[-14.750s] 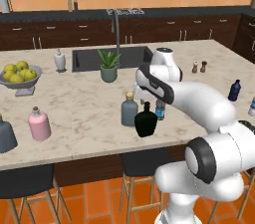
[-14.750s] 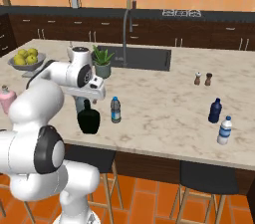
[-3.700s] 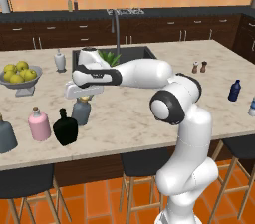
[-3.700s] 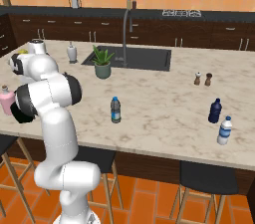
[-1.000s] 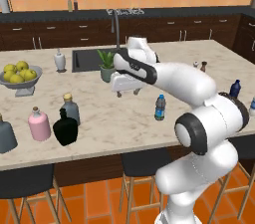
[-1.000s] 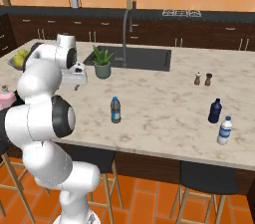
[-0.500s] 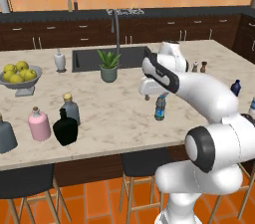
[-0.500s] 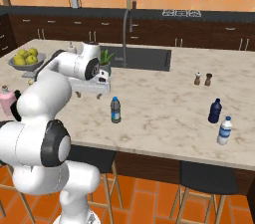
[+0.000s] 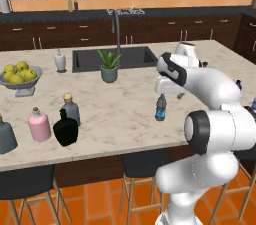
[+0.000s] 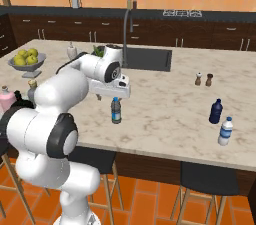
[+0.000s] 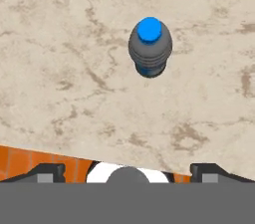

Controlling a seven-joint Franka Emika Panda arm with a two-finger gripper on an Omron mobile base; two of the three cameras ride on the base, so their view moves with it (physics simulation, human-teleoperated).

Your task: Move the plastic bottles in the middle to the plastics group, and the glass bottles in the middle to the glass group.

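A small blue plastic bottle [image 9: 160, 108] stands alone mid-counter, near the front edge. My gripper [image 9: 169, 94] hovers just above it, open and empty. The right base view shows the same bottle [image 10: 116, 110] under the gripper [image 10: 113, 97]. Looking down in the hand view, the bottle [image 11: 150, 49] sits ahead of the spread fingertips [image 11: 47, 172]. At the left, the cork-capped grey-blue bottle [image 9: 71, 110] and the black bottle [image 9: 65, 128] stand beside the pink bottle [image 9: 39, 125] and the grey bell-shaped bottle [image 9: 6, 136]. A navy bottle [image 10: 215, 111] and a pale bottle [image 10: 226, 130] stand at the right.
A fruit bowl [image 9: 19, 76], a white vase [image 9: 60, 61], a potted plant [image 9: 109, 66] and the sink [image 9: 130, 56] with its faucet lie along the back. Salt and pepper shakers [image 10: 203, 79] stand right of the sink. Stools sit under the counter's front edge.
The arm has swung from near the plant rightward and come over the blue bottle. The gripper has stayed open. No bottle has moved in the last second.
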